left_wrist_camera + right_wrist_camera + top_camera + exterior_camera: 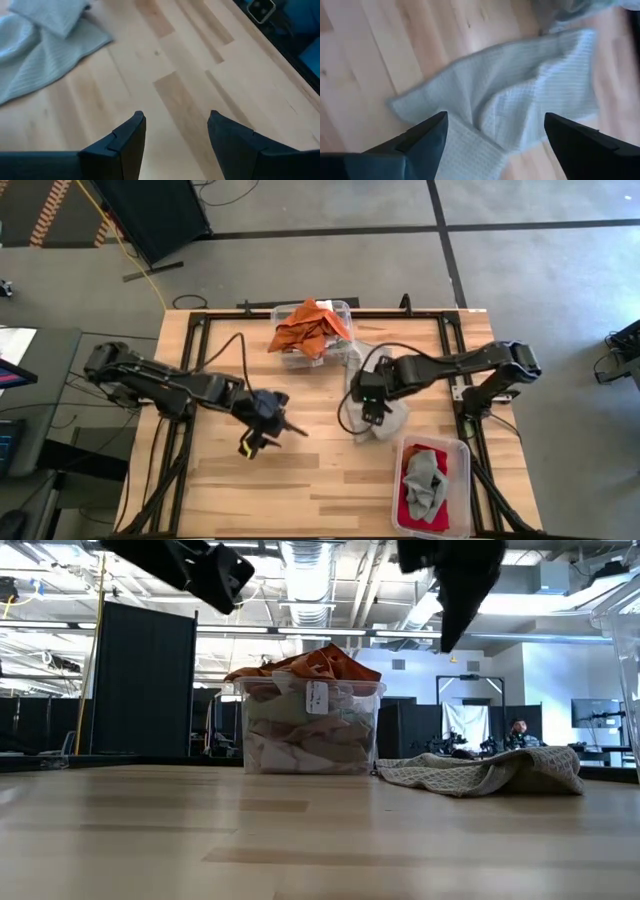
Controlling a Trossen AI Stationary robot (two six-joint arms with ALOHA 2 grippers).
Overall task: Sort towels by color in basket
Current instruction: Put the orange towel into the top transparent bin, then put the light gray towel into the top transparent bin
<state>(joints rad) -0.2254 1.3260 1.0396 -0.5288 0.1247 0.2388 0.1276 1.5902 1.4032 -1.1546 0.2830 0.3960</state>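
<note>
A pale grey-green towel (388, 422) lies rumpled on the table right of centre, also seen in the low view (490, 772) and both wrist views (45, 45) (520, 95). My right gripper (372, 410) (495, 120) hangs open above it, fingers pointing down, clear of the cloth. My left gripper (272, 427) (177, 120) is open over bare wood left of that towel, with nothing between its fingers. Rust-orange towels (308, 328) are heaped on top of a clear bin (345, 308) at the far middle. A red and a grey towel (424, 485) lie in a second clear bin (460, 455) at the near right.
In the low view the far bin (310, 725) shows paler cloths under the orange ones and a white tag at its front. A black frame (455, 380) runs round the table's edges. Bare wood (300, 490) lies toward the near edge.
</note>
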